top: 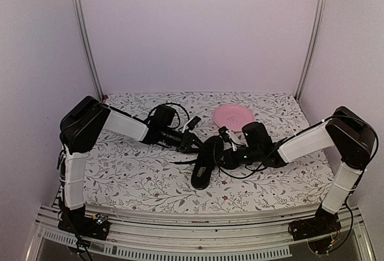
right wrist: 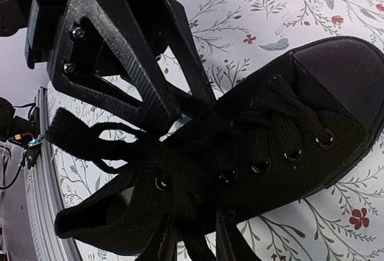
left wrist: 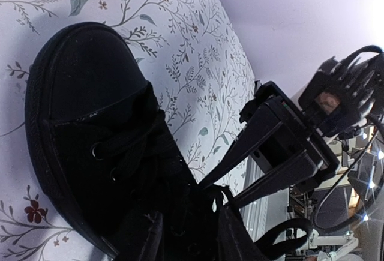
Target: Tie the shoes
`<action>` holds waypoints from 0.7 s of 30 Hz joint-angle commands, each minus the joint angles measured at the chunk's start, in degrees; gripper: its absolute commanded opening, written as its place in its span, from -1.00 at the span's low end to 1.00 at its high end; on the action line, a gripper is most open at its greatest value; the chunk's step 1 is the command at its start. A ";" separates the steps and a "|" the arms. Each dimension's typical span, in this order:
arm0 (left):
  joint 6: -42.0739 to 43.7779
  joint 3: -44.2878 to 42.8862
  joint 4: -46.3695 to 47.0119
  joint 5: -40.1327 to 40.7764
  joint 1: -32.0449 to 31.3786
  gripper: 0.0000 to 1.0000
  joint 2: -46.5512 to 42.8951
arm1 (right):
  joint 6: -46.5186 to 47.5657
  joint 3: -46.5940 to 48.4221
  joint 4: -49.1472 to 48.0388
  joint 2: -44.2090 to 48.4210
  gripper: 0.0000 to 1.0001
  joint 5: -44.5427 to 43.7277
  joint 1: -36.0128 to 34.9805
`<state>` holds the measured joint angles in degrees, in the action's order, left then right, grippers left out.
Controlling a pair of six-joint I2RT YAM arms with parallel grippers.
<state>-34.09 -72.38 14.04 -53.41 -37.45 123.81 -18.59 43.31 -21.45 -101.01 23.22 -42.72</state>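
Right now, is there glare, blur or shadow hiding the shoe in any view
Top view: soft, even pinkish light, but the black shoe shows little detail. Left wrist view: toe sharp, lower laces lost in darkness, small light flares at right edge. Right wrist view: crisp, laces readable.

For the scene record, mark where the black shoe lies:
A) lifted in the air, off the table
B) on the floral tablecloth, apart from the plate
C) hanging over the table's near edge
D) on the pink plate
B: the black shoe rests sole-down on the floral tablecloth, and the pink plate sits apart from it, farther back.
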 commanded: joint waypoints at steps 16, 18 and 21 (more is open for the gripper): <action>2.10 -2.42 -2.27 -3.27 -0.32 -0.45 1.96 | -1.33 2.69 -1.38 -0.15 -0.94 1.67 -0.70; 2.14 -2.34 -2.27 -3.35 -0.34 -0.51 1.95 | -1.65 3.06 -1.40 -0.42 -0.94 1.56 -0.79; 2.06 -2.33 -2.03 -3.46 -0.43 -0.57 1.88 | -1.84 3.47 -1.35 -0.86 -0.94 1.47 -0.84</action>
<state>-32.73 -73.80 12.08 -55.61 -37.47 124.92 -19.70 45.04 -21.65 -101.06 24.34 -43.13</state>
